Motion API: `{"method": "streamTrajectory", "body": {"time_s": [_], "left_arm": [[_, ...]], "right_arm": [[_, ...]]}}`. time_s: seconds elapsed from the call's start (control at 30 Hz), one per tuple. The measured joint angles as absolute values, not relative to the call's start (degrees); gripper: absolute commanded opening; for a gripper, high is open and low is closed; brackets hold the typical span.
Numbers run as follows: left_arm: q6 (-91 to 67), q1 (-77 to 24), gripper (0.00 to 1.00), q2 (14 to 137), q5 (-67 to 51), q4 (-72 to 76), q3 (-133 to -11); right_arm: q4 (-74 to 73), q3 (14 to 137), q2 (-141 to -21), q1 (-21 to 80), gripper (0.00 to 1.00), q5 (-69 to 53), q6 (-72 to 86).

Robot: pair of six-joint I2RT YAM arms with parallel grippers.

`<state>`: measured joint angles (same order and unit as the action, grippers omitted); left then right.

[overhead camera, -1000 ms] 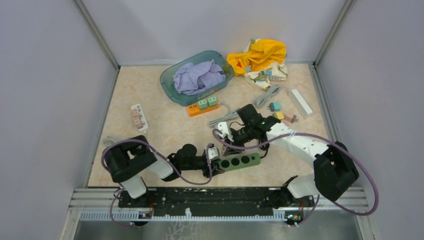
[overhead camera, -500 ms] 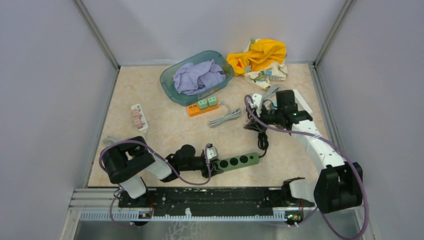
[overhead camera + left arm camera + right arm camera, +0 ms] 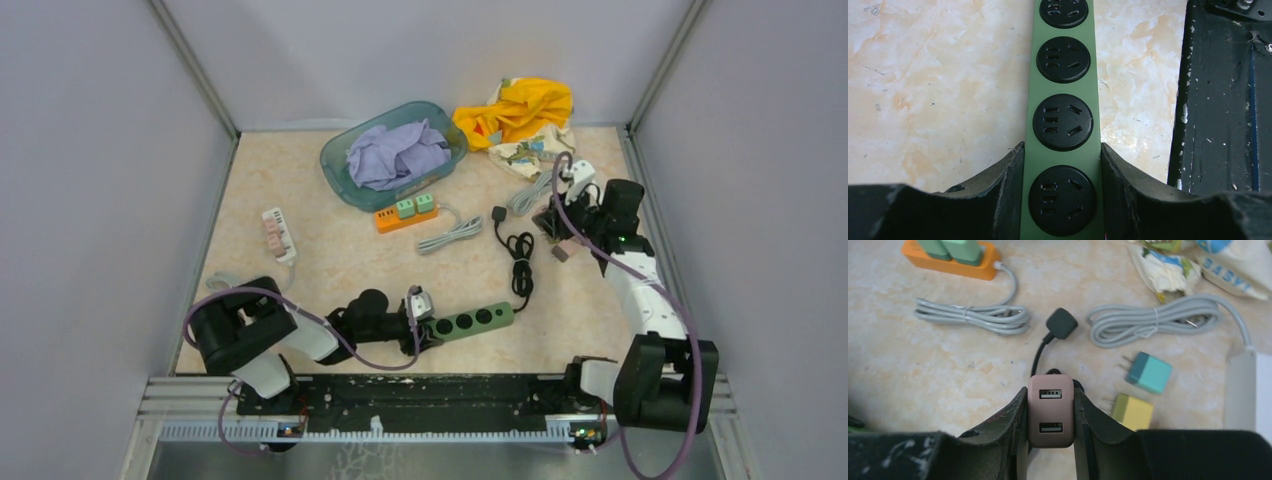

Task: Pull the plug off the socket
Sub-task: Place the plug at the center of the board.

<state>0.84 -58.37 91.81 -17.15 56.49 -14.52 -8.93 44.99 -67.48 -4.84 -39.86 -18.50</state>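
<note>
Left fingers clamp the green socket strip flat on the desk to steady it — right fingers pinch the pink plug, already free, well apart near a teal charger.

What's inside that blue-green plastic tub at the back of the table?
A crumpled lavender cloth fills most of the tub and rises above its rim. Whatever may lie beneath the cloth is covered, so I cannot tell.

Bare tabletop between white strip and green strip, black cable coiled mid-table, grey cord behind it.
</note>
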Motion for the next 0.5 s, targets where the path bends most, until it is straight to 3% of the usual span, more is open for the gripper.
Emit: {"method": "streamTrajectory", "body": {"time_s": [0.5], "left_arm": [[0.9,-58.4,0.01,88.0,-15.0,55.2,-11.8]], "right_arm": [[1.9,43.0,-77.1,-12.2,0.07,-15.4,1.7]]}}
